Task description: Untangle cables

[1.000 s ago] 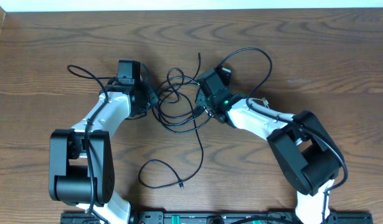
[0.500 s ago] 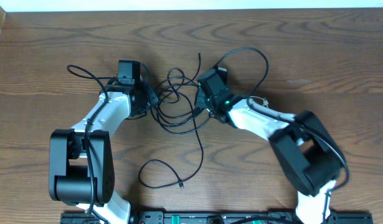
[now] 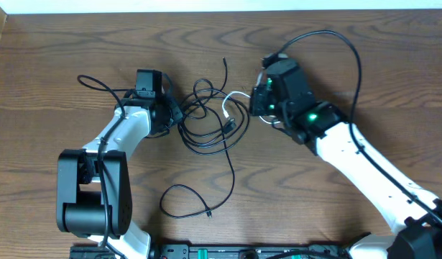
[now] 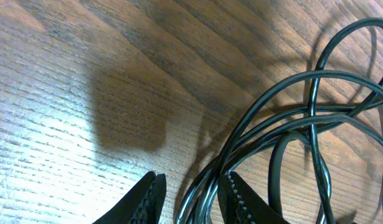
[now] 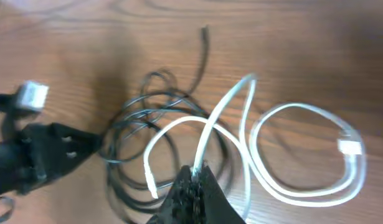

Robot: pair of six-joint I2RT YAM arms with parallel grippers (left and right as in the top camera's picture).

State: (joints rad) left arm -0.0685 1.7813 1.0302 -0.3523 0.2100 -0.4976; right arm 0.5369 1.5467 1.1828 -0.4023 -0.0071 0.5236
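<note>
Right gripper (image 5: 194,177) pinches the white cable (image 5: 350,148) to draw it free; left gripper (image 4: 194,196) stays partly open around the black cables (image 4: 312,76).

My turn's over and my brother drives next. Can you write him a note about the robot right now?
Left gripper: jaws partly apart around thin black cables; grip unclear.
Right gripper: shut on the thin white cable.
Black cables lie knotted on the wooden table between the arms; the white one crosses them.
Done: no cable free.
Left: draw the white cable clear, then separate the black ones.
</note>
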